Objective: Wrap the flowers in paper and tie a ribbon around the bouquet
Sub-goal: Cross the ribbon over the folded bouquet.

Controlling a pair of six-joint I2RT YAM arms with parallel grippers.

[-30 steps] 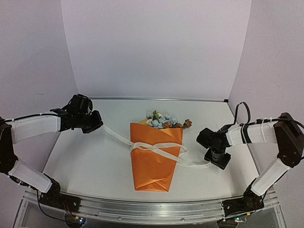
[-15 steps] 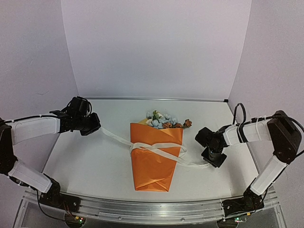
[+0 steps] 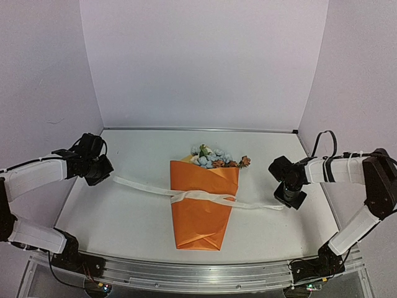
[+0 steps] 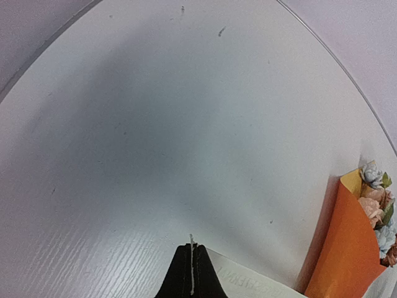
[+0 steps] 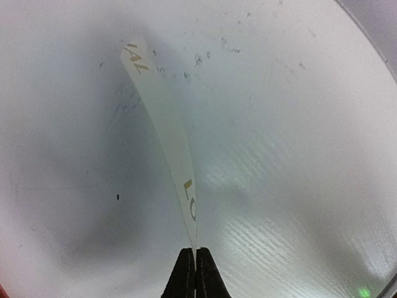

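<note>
From above, we see the bouquet [image 3: 203, 208] lying in the middle of the white worktop [image 3: 142, 149], its orange paper [image 3: 200, 226] folded into a cone with the narrow end toward the arm bases and the flowers [image 3: 214, 158] poking out of the far, wide end. The ribbon [image 3: 205, 197] runs across the cone about halfway up and crosses over itself near the cone's left edge. One end reaches out to the left tool [image 3: 109, 176], well to the left of the bouquet. The other end goes to the right tool [image 3: 286, 202], well to its right. Both tools are closed on their ribbon ends. In the left wrist view, the left tool [image 4: 192, 249] has its fingers pressed together with a thin white edge of ribbon [image 4: 248, 284] between them. The strip leads off toward the paper [image 4: 347, 248] and blooms [image 4: 376, 208] at the right edge. In the right wrist view, the right tool [image 5: 195, 253] is likewise pinched tight on the ribbon [image 5: 164, 118], whose lettered free end sticks out in the air beyond the fingertips.
</note>
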